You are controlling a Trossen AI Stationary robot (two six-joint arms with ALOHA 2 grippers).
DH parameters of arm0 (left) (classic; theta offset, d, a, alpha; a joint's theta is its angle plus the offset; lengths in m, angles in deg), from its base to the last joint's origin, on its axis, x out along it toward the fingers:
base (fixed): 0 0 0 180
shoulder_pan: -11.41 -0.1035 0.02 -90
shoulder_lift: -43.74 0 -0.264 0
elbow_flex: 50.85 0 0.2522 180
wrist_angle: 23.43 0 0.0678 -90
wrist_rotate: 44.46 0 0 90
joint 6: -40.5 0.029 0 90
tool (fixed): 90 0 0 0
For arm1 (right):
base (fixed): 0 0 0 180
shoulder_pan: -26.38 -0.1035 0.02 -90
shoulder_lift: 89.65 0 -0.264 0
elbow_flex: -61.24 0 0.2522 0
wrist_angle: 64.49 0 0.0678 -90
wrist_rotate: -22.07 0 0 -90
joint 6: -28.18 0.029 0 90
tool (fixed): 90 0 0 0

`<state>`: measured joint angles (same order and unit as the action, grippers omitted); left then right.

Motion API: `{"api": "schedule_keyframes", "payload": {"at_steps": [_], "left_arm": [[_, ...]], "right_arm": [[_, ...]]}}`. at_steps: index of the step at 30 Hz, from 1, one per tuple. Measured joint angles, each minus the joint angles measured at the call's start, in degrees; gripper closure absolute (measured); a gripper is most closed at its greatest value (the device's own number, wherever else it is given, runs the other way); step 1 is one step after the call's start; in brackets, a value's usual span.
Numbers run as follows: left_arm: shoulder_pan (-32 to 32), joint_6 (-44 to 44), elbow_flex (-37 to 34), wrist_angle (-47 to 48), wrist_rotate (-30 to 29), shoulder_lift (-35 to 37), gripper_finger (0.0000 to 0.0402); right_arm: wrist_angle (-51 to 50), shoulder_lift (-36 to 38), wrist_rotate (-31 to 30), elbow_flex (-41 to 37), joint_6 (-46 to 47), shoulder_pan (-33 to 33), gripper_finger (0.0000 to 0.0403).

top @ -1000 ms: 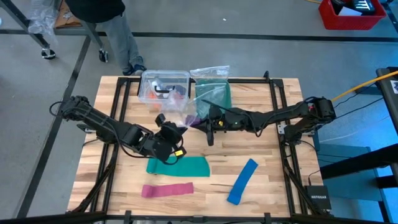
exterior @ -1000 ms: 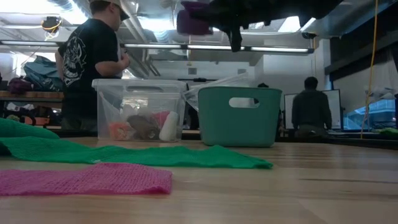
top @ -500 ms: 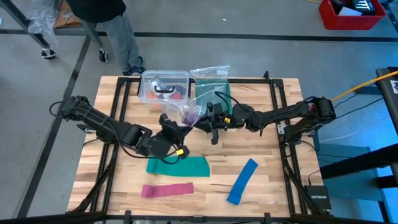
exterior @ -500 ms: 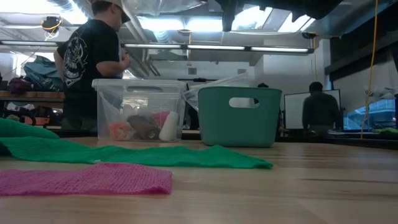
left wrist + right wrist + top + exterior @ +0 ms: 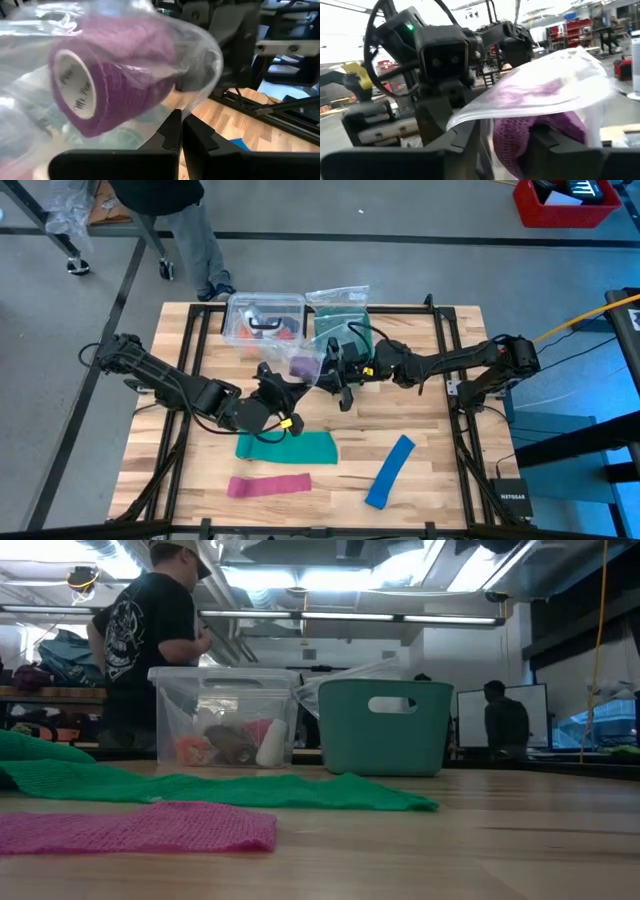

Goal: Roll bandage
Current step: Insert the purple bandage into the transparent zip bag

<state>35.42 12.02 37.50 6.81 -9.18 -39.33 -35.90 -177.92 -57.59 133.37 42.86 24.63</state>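
Since the bandage [image 5: 107, 75] is already wound into a purple roll and sits inside a clear plastic bag [image 5: 300, 360], held in the air above the counter [image 5: 440, 440] just in front of the bins, the step in hand looks like bagging it rather than rolling. The left hand [image 5: 176, 137] has its fingers pressed together on a fold of the bag's film, directly below the roll. The right hand [image 5: 505, 145] meets it from 3 o'clock in the overhead view, loosening around the bandage with the film draped over it. To do this well, I would judge that the left hand should keep the film pinched and steady while the right pushes the roll fully past the bag's mouth before letting go, so the roll neither unwinds nor slips out. At 12 o'clock of the pair stand a clear tub [image 5: 262, 318] and a teal bin [image 5: 345, 328]; toward 6 o'clock lie a green cloth [image 5: 288, 447], a pink strip [image 5: 268, 485] and a blue strip [image 5: 390, 471], all well apart from the hands.
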Motion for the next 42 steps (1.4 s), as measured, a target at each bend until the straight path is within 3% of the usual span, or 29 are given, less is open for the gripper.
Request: {"api": "schedule_keyframes", "payload": {"at_steps": [7,13,22,33,38,42], "left_arm": [[0.2,0.0,-0.1,0.3,0.1,-0.1,0.0401],[0.2,2.7,-0.2,-4.0,0.1,-0.1,0.0401],[1.2,0.6,-0.2,-5.7,0.3,-0.1,0.0401],[3.7,-5.4,-0.2,-5.8,-0.1,0.2,0.0401],[3.7,-5.8,-0.2,-5.7,-0.1,0.2,0.0401],[3.7,-5.7,-0.1,-5.9,0.0,0.2,0.0401]], "right_arm": [[-7.7,0.0,1.4,2.9,-0.1,0.7,0.0229],[-12.1,0.2,6.9,3.8,3.8,2.3,0.0215],[-16.2,2.3,13.7,3.8,4.8,3.8,0.0236],[-32.8,8.2,10.2,3.6,1.6,3.6,0.0282],[-31.5,8.3,10.9,3.6,1.5,3.6,0.0292],[-30.3,9.2,15.3,3.6,-0.9,3.7,0.0291]]}}
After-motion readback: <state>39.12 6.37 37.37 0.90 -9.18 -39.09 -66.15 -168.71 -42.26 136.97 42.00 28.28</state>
